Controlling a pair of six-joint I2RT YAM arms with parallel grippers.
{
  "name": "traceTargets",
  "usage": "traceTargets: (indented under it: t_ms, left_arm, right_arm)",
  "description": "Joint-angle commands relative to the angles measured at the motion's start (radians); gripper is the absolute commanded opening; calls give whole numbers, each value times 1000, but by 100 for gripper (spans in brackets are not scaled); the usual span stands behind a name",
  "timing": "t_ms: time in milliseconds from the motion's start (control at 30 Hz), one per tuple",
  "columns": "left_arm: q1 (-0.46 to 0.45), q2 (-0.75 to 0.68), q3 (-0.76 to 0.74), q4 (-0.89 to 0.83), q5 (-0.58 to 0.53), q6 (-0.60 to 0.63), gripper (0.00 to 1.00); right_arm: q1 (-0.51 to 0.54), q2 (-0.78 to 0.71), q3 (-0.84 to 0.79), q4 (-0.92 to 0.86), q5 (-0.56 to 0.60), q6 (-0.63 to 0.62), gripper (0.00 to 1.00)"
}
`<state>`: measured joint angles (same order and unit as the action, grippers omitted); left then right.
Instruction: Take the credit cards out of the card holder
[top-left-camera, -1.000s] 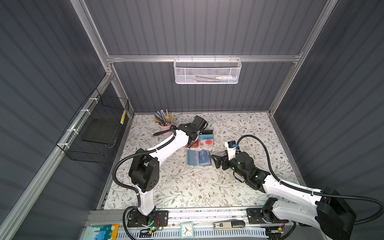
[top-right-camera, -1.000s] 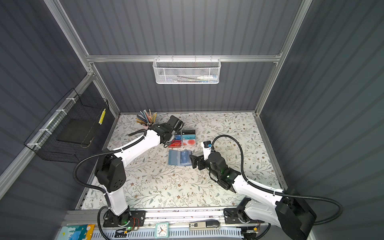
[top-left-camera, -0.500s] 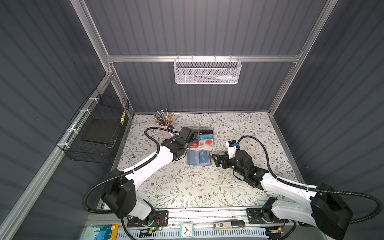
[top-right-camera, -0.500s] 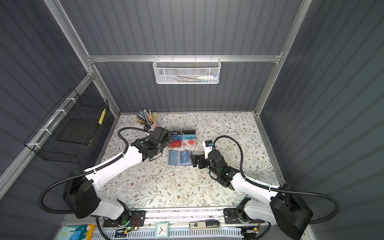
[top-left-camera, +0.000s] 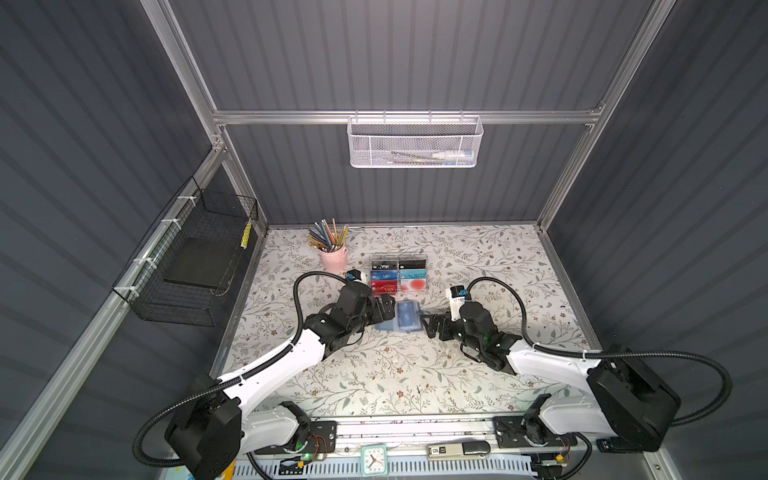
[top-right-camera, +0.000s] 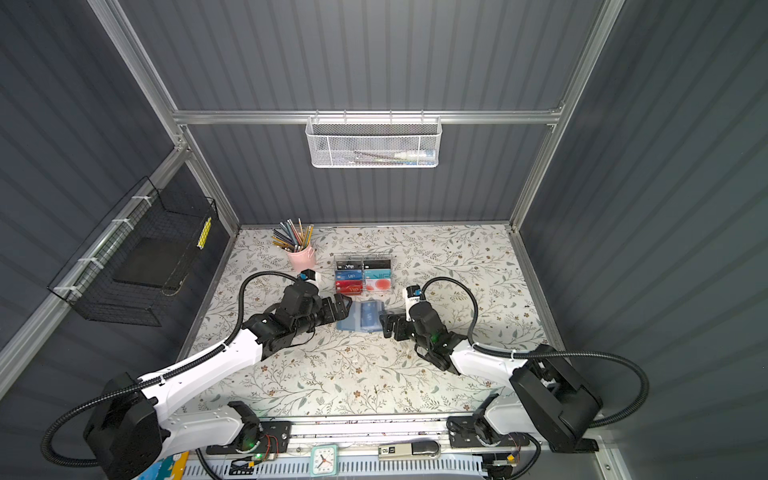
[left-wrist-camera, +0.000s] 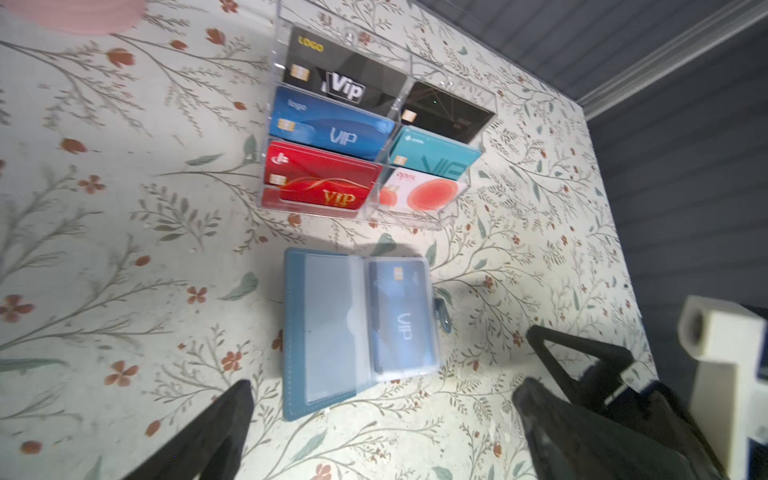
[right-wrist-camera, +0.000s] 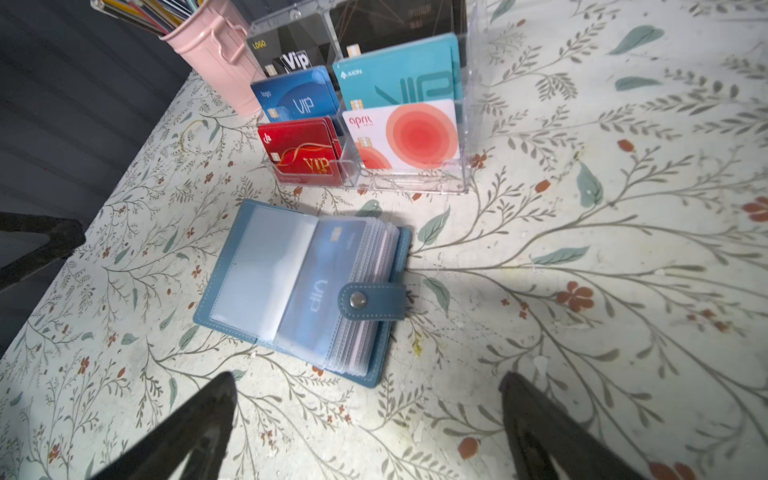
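Observation:
The card holder (top-left-camera: 401, 318) (top-right-camera: 360, 316) lies open on the floral table, a blue-grey booklet with clear sleeves (left-wrist-camera: 328, 332) and a snap tab (right-wrist-camera: 365, 301). A blue credit card (left-wrist-camera: 401, 320) (right-wrist-camera: 318, 286) with pale lettering sits in its right-hand sleeve; the left sleeve looks empty. A white credit card with red-orange circles (right-wrist-camera: 411, 133) (left-wrist-camera: 424, 193) stands in the acrylic rack. My left gripper (top-left-camera: 385, 309) (left-wrist-camera: 382, 411) is open at the holder's left edge. My right gripper (top-left-camera: 428, 322) (right-wrist-camera: 365, 386) is open at its right edge. Neither holds anything.
The clear acrylic rack (right-wrist-camera: 468, 104) with several VIP cards stands just behind the holder. A pink cup of pencils (top-left-camera: 333, 257) is to its left. A black wire basket (top-left-camera: 187, 266) hangs on the left wall, a white mesh basket (top-left-camera: 413, 143) on the back wall.
My left arm has drawn back from the acrylic rack and moved level to beside the holder's left edge, its jaws wider than before. The right arm has come straight down a little.

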<state>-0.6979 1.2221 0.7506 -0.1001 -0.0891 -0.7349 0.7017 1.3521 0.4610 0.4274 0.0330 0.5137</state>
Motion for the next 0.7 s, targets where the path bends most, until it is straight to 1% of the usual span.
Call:
traceTargets:
  t_ms: [0, 133, 367, 667]
  left_arm:
    - [-5, 33, -36, 118, 130, 51, 100]
    - [-6, 76, -58, 194, 194, 51, 100]
    - [-7, 123, -105, 270, 187, 53, 100]
    - [-8, 223, -58, 350, 201, 4, 100]
  right_arm:
    - [-4, 35, 2, 31, -12, 14, 99]
    - [-7, 65, 10, 27, 25, 5, 99]
    - [-12, 120, 38, 10, 70, -10, 99]
    - [-28, 184, 89, -20, 102, -18, 99]
